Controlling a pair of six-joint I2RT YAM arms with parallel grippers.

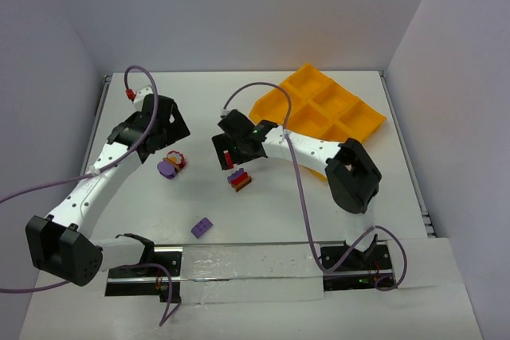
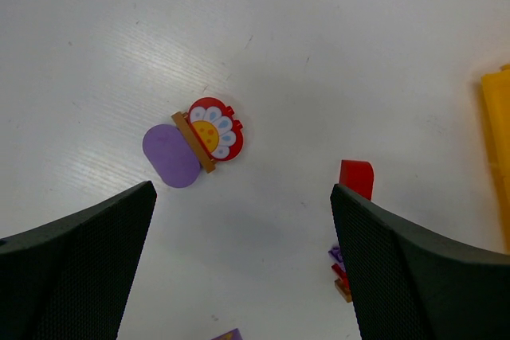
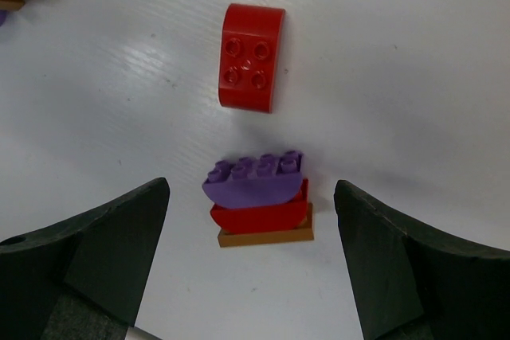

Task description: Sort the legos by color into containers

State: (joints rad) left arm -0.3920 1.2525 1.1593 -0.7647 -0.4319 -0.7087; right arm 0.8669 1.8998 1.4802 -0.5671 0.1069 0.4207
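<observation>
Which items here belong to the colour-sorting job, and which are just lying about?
Job: flower-print cluster, purple-red-brown stack, red curved brick, loose purple brick, orange-yellow tray.
Lying about: purple cable, translucent strip.

Both arms are rocking the same look: the left arm (image 1: 88, 189) and right arm (image 1: 307, 149) are wearing white shells over the long links, with chunky black housings bulging at the joints. Thin purple cables (image 1: 302, 189) are running along each one, and a red plug (image 1: 129, 95) is capping the left one's. A tiny green light (image 1: 256, 127) is glowing on the right one. The fingers (image 2: 72, 276) are showing matte black with a fine mesh texture.
</observation>
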